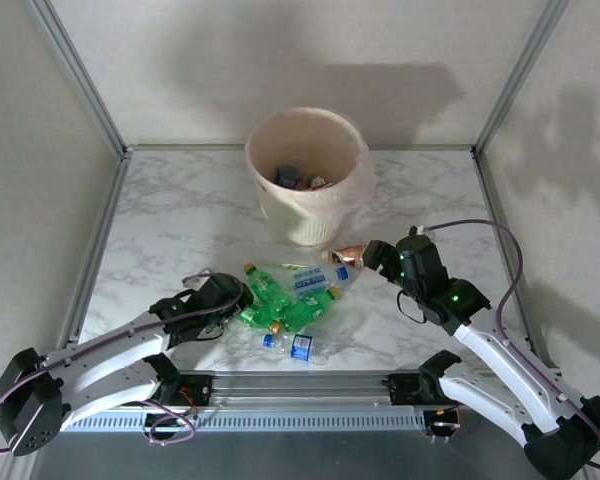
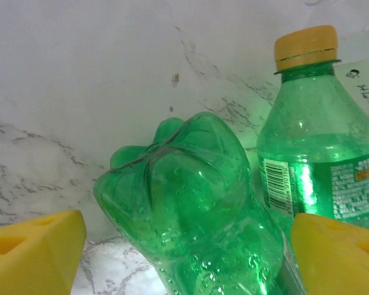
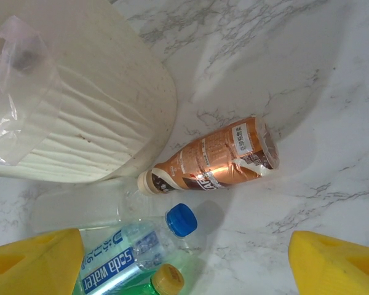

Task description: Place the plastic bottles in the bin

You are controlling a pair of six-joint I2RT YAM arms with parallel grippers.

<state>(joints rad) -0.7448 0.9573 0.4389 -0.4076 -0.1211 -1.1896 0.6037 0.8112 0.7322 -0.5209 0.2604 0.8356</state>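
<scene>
The cream-white bin [image 1: 280,205] stands at the back middle, with some items inside. A pile of plastic bottles lies in front of it: green ones [image 1: 275,302], a clear blue-capped one [image 1: 322,283] and a copper-brown one [image 1: 348,256]. My left gripper [image 2: 187,258] is open, its yellow fingers [image 2: 37,252] on either side of a lying green bottle [image 2: 190,203], apart from it. A second green bottle [image 2: 320,147] with a yellow cap lies beside it. My right gripper [image 3: 184,264] hangs open over the table. The copper-brown bottle [image 3: 218,160] lies just ahead of it, beside the bin [image 3: 80,123].
A small clear bottle with a blue label [image 1: 292,345] lies near the front rail. In the right wrist view a soda water bottle [image 3: 135,249] and a yellow-capped green bottle [image 3: 166,279] lie by the left finger. Metal frame posts and walls enclose the marble table [image 1: 170,215].
</scene>
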